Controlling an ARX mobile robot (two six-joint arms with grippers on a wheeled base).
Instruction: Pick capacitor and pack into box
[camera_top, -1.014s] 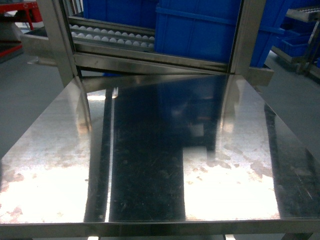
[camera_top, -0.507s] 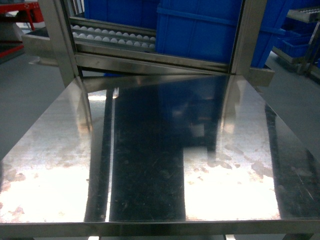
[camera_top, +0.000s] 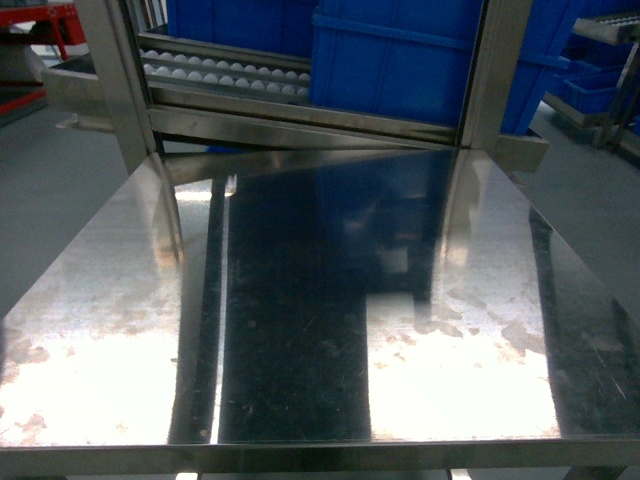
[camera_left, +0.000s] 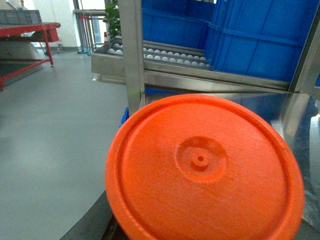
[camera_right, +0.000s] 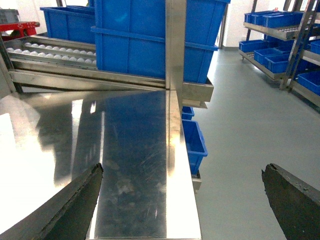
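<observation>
An orange capacitor (camera_left: 202, 170) fills the left wrist view, its round end face with a small centre boss turned to the camera. It sits right in front of my left gripper, whose dark finger (camera_left: 92, 222) shows at its lower left edge; the rest of the jaws is hidden behind it. My right gripper (camera_right: 182, 170) stands wide open over the right edge of the steel table (camera_right: 135, 150), with nothing between its fingers. The box is out of view. In the head view neither gripper shows.
The steel table (camera_top: 320, 300) has a roller conveyor rack (camera_top: 230, 75) behind it, loaded with big blue bins (camera_top: 400, 60). A small blue bin (camera_right: 194, 142) sits on the grey floor right of the table. Shelves with blue bins (camera_right: 280, 30) stand at far right.
</observation>
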